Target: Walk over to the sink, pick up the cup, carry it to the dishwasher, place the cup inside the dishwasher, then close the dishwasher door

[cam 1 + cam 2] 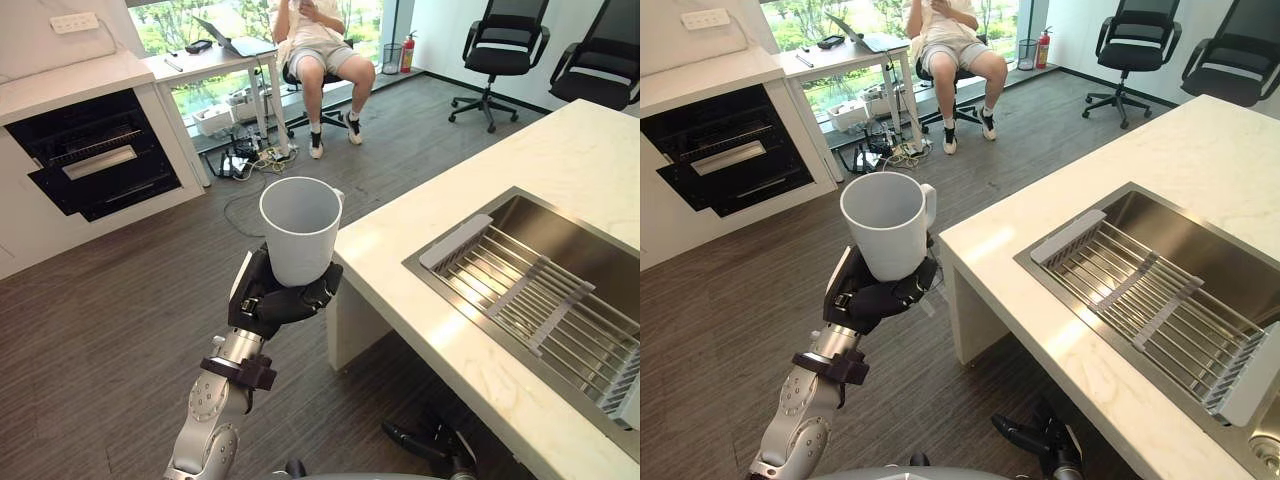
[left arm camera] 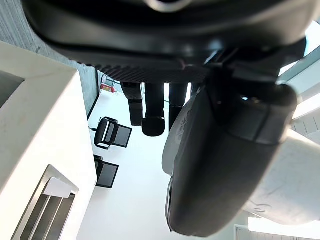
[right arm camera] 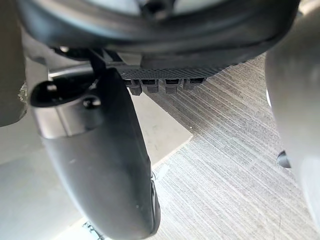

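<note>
My left hand (image 1: 272,298) is shut on a white cup (image 1: 299,228), which it holds upright and open-mouthed in the air over the wooden floor, just left of the counter's corner. Its thumb (image 2: 225,165) wraps the cup's side. The steel sink (image 1: 560,228) is set in the white counter to the right and holds a wire rack. The dishwasher (image 1: 92,158) stands at the far left under a white worktop, its dark front open with a rack showing. My right hand (image 3: 115,170) hangs open over the floor beside the counter's base.
The white counter (image 1: 450,335) runs along the right side. A person (image 1: 318,45) sits at a desk at the back, with cables and boxes (image 1: 240,150) on the floor below. Two black office chairs (image 1: 500,45) stand at the back right. Wooden floor lies between me and the dishwasher.
</note>
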Controlling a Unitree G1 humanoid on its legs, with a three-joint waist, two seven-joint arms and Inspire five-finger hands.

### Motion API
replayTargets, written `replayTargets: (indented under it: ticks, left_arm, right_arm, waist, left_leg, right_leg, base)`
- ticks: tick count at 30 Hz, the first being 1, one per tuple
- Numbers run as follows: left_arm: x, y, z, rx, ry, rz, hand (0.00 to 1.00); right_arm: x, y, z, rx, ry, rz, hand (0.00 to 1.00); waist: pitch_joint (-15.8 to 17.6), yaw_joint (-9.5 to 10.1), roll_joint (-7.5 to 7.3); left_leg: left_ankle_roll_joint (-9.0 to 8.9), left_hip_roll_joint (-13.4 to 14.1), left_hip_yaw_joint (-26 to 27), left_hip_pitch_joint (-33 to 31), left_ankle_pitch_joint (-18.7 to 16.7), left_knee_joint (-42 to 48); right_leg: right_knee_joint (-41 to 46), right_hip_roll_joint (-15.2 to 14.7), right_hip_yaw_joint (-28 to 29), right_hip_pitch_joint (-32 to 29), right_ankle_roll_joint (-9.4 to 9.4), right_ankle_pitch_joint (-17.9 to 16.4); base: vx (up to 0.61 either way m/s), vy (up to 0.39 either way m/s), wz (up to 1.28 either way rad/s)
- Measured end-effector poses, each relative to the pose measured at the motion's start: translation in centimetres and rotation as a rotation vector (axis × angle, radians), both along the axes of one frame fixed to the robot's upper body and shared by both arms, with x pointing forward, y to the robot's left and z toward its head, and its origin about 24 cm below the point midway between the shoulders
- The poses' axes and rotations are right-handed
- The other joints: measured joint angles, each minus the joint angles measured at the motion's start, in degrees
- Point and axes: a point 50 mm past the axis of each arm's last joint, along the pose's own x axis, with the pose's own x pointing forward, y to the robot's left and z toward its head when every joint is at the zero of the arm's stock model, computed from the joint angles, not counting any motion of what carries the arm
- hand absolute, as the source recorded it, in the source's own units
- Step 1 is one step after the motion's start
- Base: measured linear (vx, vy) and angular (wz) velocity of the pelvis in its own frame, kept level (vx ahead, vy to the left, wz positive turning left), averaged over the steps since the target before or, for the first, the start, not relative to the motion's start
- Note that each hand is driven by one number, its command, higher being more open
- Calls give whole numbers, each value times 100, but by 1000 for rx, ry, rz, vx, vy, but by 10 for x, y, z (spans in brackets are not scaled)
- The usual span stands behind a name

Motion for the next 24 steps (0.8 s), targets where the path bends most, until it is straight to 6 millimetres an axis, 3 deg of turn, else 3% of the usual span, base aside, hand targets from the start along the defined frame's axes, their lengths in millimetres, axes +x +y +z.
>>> replayTargets:
  ticks: [6, 9, 10, 11, 12, 13, 15, 16, 17, 18, 19, 20, 22, 24]
  left_arm:
    - [-3, 13, -4, 22, 34, 104, 0]
    - [-2, 19, 0, 10, 21, 153, 0]
    - [-2, 21, 3, 8, 12, 164, 0]
    - [-3, 23, 4, -1, 1, 179, 0]
    - [-3, 24, 4, -2, 1, 186, 0]
    - [-2, 27, 4, -1, 4, 204, 0]
    - [-2, 30, 2, 2, 10, 220, 0]
    - [-2, 32, 7, 14, -14, 217, 0]
    - [-3, 26, 8, -8, -20, 207, 0]
    - [-4, 20, 6, -28, -13, 193, 0]
    - [-7, 18, 3, -38, 2, 187, 0]
    - [-10, 12, -2, -47, 23, 170, 0]
    - [-11, 8, -1, -58, 16, 156, 0]
    - [-12, 3, -3, -78, 23, 147, 0]
  right_arm:
    - [7, 4, 1, 0, -8, 50, 100]
    - [17, 6, 3, -13, -22, 123, 100]
    - [20, 8, 5, -12, -34, 135, 100]
    - [25, 13, 7, -3, -53, 157, 100]
    - [27, 16, 7, 3, -60, 168, 100]
    - [32, 21, 9, 16, -79, 184, 100]
    - [38, 29, 13, 35, -117, 206, 100]
    - [42, 40, 17, 60, -150, 214, 100]
    - [45, 36, 25, 43, -195, 227, 100]
    - [43, 31, 26, 27, -196, 230, 100]
    - [41, 33, 23, 34, -171, 232, 100]
    - [38, 39, 22, 47, -160, 262, 100]
    - [39, 44, 22, 58, -159, 288, 100]
    - [40, 48, 25, 67, -166, 309, 100]
  waist:
    - [96, 42, -140]
    - [297, 65, -171]
    - [342, 92, -203]
    - [426, 98, -140]
    - [434, 98, -151]
    - [447, 110, -145]
    - [450, 114, -161]
    - [405, 12, -580]
    - [495, -162, -367]
    - [506, -174, -162]
    - [553, -44, -189]
    - [469, -40, -213]
    - [479, -65, -171]
    - [373, -116, -139]
  left_leg:
    - [36, -141, -459, -182, -198, 391]
    - [168, -227, -864, -323, -486, 928]
    - [191, -284, -1001, -317, -501, 963]
    - [201, -284, -1309, -279, -503, 886]
    - [202, -279, -1436, -275, -503, 841]
    - [205, -253, -1658, -275, -501, 728]
    - [205, -247, -1917, -258, -504, 428]
    - [505, -660, -1801, -597, -776, 1257]
    - [540, -566, -1756, -911, -1457, 2923]
    - [347, -439, -1874, -792, -1906, 2865]
    - [331, -486, -1822, -683, -2014, 2945]
    - [378, -549, -2064, -673, -2012, 2927]
    - [322, -549, -2291, -673, -2048, 2911]
    - [193, -479, -2630, -679, -2197, 3018]
  right_leg:
    - [388, -145, -203, 136, -278, -176]
    - [1640, -383, -9, -97, -337, -136]
    - [2053, -428, 206, -228, -459, -59]
    - [2574, -302, 651, -544, -606, -71]
    - [2539, -129, 787, -592, -549, -274]
    - [2301, 254, 1019, -710, -544, -600]
    - [1683, 809, 1311, -917, -558, -763]
    - [1027, 721, 1596, -1068, -646, -899]
    - [1494, 881, 1621, -1080, -487, -804]
    - [1740, 990, 1536, -1066, -435, -949]
    - [2105, 992, 1759, -1127, -460, -1095]
    - [2158, 1106, 2024, -1235, -586, -1187]
    - [2051, 1176, 1987, -1382, -619, -1200]
    - [1811, 1271, 1696, -1188, -674, -1001]
  base:
    - [-6, 23, 44]
    - [-21, 75, 74]
    - [20, 46, 88]
    - [38, 7, 92]
    - [46, -31, 106]
    - [29, -40, 79]
    - [50, -43, 100]
    - [124, -43, 164]
    - [136, -9, 150]
    - [134, -31, 90]
    - [127, -48, 51]
    - [123, -60, 52]
    - [129, -139, 87]
    - [200, -174, 80]
